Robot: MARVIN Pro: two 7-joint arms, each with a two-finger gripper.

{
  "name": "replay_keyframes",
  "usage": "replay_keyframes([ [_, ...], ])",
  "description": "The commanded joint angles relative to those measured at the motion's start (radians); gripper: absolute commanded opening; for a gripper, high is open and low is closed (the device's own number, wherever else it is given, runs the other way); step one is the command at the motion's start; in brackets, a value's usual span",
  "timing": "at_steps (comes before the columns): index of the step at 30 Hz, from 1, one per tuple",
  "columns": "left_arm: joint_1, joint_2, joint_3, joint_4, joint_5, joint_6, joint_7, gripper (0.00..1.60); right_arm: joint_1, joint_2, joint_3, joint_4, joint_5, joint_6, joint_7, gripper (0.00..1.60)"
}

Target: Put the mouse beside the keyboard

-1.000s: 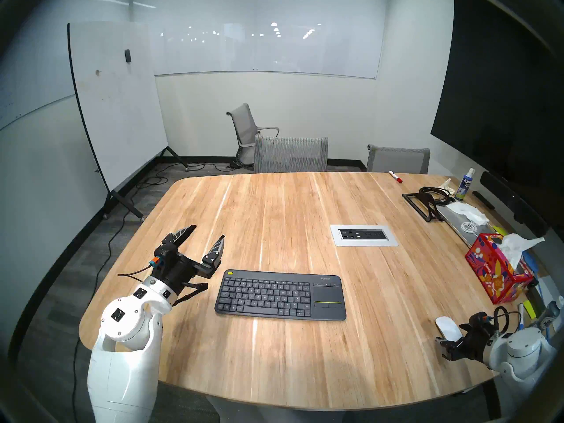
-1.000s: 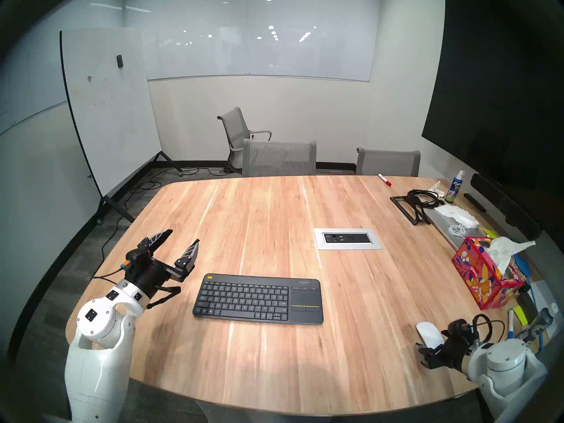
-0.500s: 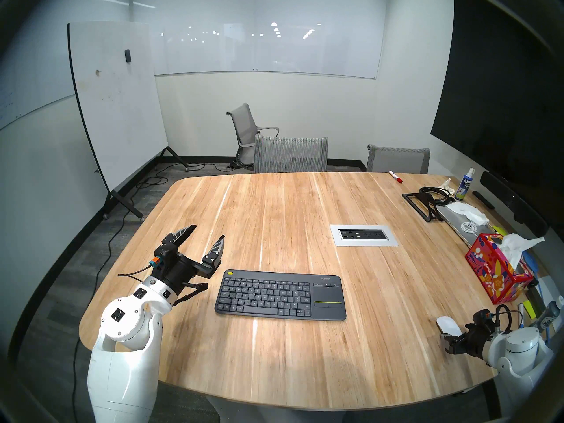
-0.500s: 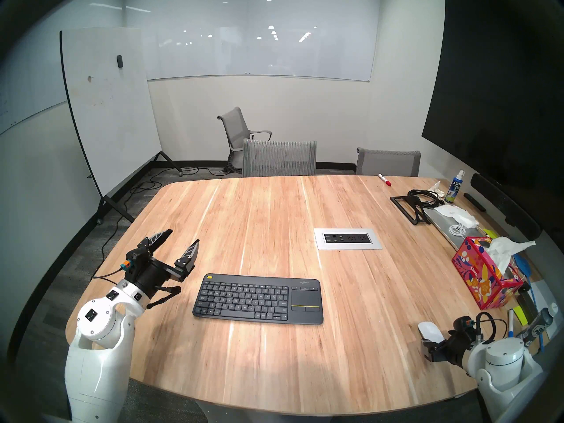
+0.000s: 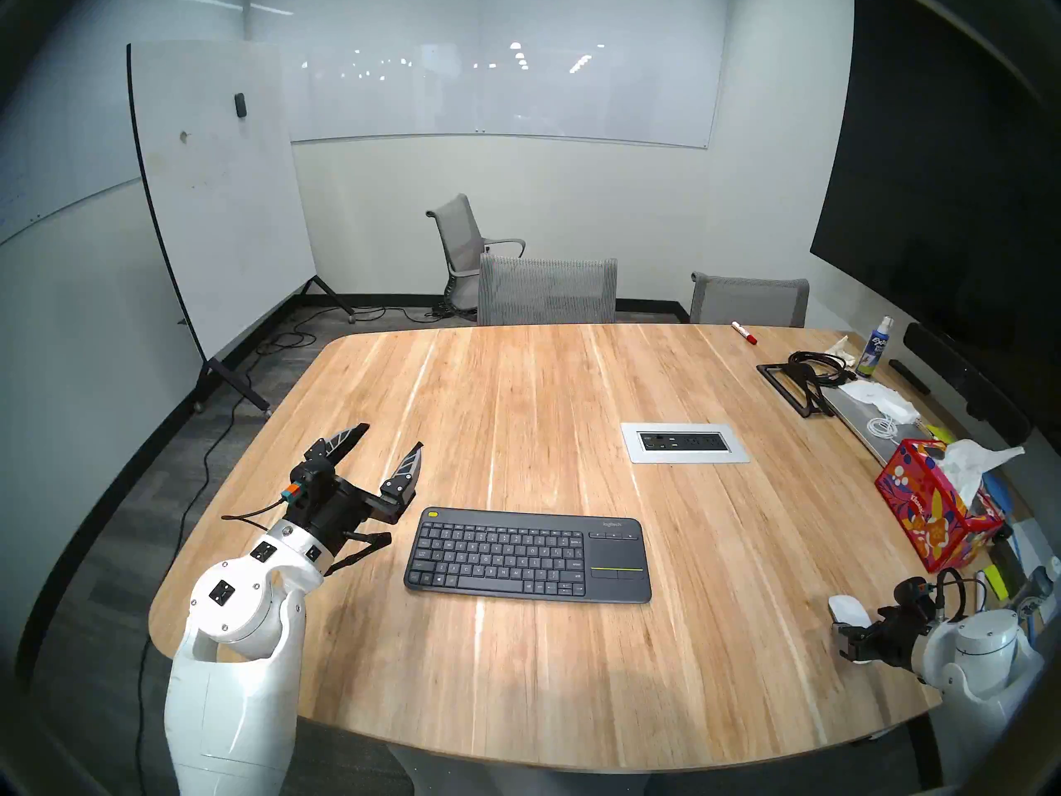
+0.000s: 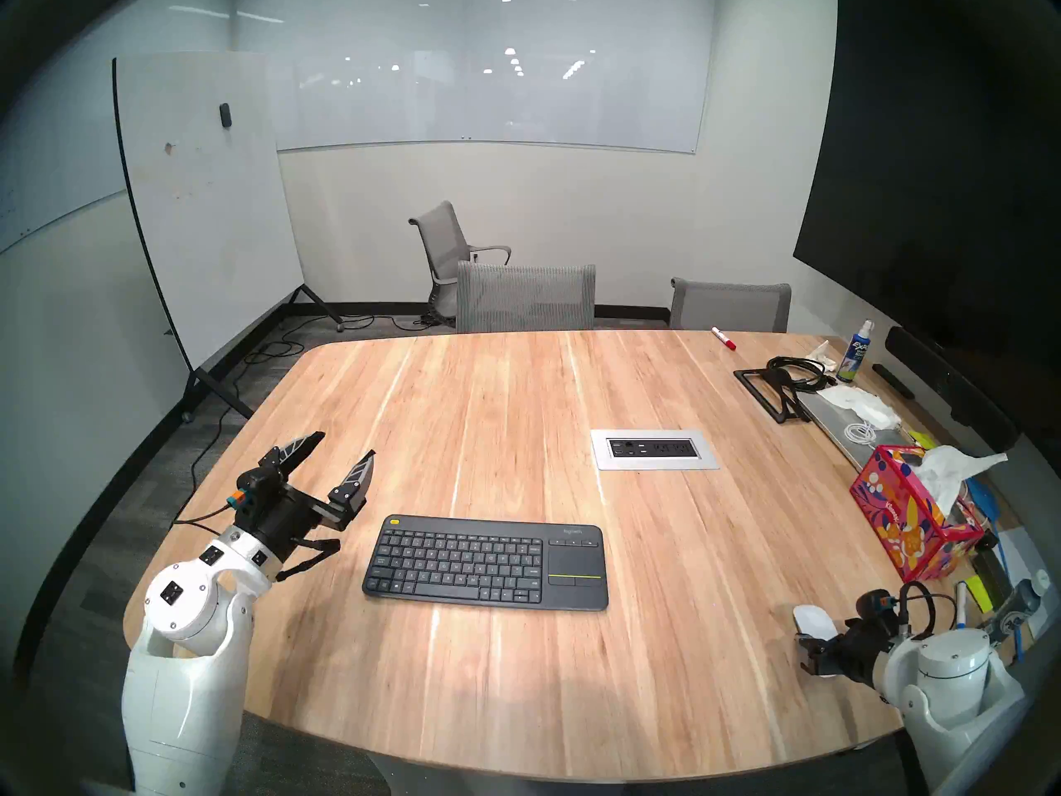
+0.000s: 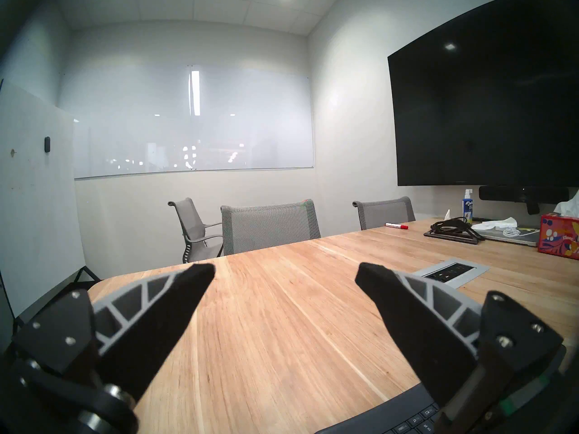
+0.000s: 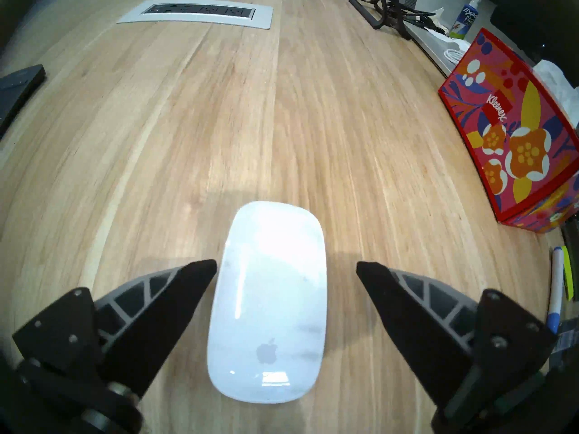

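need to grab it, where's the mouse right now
In the head views, the mouse lies on the table's near right, between the open right hand's fingers, below the tissue box.

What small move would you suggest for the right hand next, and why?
Probably close the right hand on the mouse: its fingers are open on either side of the mouse, which lies on the table, far from the keyboard.

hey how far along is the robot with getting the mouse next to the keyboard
Early. Done: the right gripper is open, its fingers either side of the mouse. In hand: nothing gripped yet; the mouse lies on the table. Left: close, carry it to the keyboard, set it down. The left gripper hangs open.
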Motion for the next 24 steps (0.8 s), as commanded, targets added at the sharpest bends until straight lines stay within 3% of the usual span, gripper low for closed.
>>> replay_keyframes([
  [1, 0.001, 0.000, 0.000, -0.017, 0.001, -0.001, 0.000, 1.60, 0.039, -0.011, -0.001, -0.012, 0.026, 0.032, -0.024, 1.60],
  [8, 0.001, 0.000, 0.000, -0.017, 0.001, -0.001, 0.000, 1.60, 0.056, -0.025, -0.030, 0.037, 0.024, 0.008, -0.033, 1.60],
  [22, 0.001, 0.000, 0.000, -0.017, 0.001, -0.001, 0.000, 1.60, 0.045, -0.042, -0.028, 0.044, 0.029, -0.011, -0.036, 1.60],
  [23, 0.001, 0.000, 0.000, -0.017, 0.001, -0.001, 0.000, 1.60, 0.047, -0.048, -0.029, 0.040, 0.027, -0.010, -0.048, 1.32],
  [24, 0.001, 0.000, 0.000, -0.017, 0.001, -0.001, 0.000, 1.60, 0.044, -0.045, -0.025, 0.038, 0.029, -0.013, -0.039, 0.00],
])
